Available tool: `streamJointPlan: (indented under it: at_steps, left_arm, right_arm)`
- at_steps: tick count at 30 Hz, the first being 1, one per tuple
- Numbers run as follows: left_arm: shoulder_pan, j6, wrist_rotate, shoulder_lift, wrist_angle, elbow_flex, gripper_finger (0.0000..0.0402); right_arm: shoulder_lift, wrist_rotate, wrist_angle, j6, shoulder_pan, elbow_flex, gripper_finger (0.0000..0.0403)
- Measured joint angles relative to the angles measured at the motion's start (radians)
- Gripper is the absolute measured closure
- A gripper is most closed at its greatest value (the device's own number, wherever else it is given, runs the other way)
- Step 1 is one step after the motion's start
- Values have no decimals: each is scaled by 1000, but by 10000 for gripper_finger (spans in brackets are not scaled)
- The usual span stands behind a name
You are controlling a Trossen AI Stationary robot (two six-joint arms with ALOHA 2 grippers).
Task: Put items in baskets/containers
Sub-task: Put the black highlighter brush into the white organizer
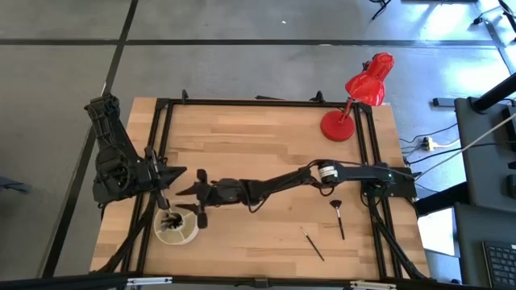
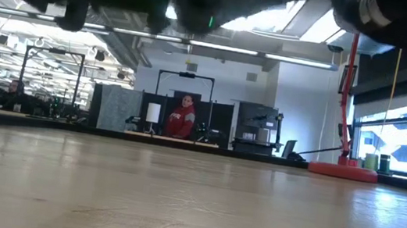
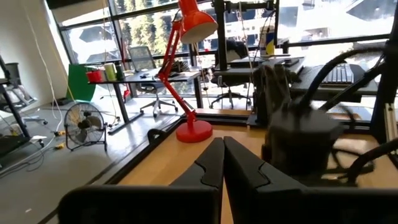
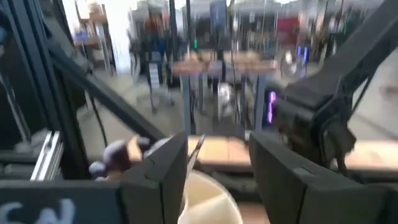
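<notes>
Brushes are mostly gathered already: a dark cluster of them is standing in the round cream container at the table's near left corner, too bunched to count from above. Two are lying loose on the wood well to the right, a fan-tipped brush and, nearer the front edge, a thin dark brush. So the job is looking well advanced, with those two remaining as far as I can see.

The right gripper is reaching across the table and hovering at the container's rim, its fingers spread apart; in its wrist view a thin light stick, likely a brush, is showing between the fingers above the container, though I cannot tell whether it is being held. The left gripper is waiting just beside the container, fingers pressed together and empty.

Counting: one container, two loose brushes, two arms, one red lamp at the far right
</notes>
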Motion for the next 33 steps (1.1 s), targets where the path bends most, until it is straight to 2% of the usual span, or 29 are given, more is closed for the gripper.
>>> streamJointPlan:
  at_steps: [4,8,14,19,21,25,28,33]
  left_arm:
    - [0,-2,14,0,-2,0,394]
    - [0,-36,21,0,-28,0,397]
    - [0,-98,63,0,-63,0,397]
    - [0,-117,102,0,-64,0,398]
    - [0,-123,115,0,-66,0,399]
    - [0,-126,148,0,-68,0,398]
    - [0,-127,168,0,-69,0,395]
    - [0,-125,167,0,-69,0,397]
  right_arm:
    - [-107,71,-296,39,25,0,230]
    - [-248,190,-750,114,47,0,231]
    - [-385,221,-1560,463,48,0,240]
    - [-430,286,-2039,783,95,-1,241]
    - [-434,288,-2096,871,117,-29,241]
    - [-488,151,-2047,898,147,-192,241]
    - [-538,131,-2097,983,154,-351,241]
    - [-695,69,-2018,1086,151,-648,241]
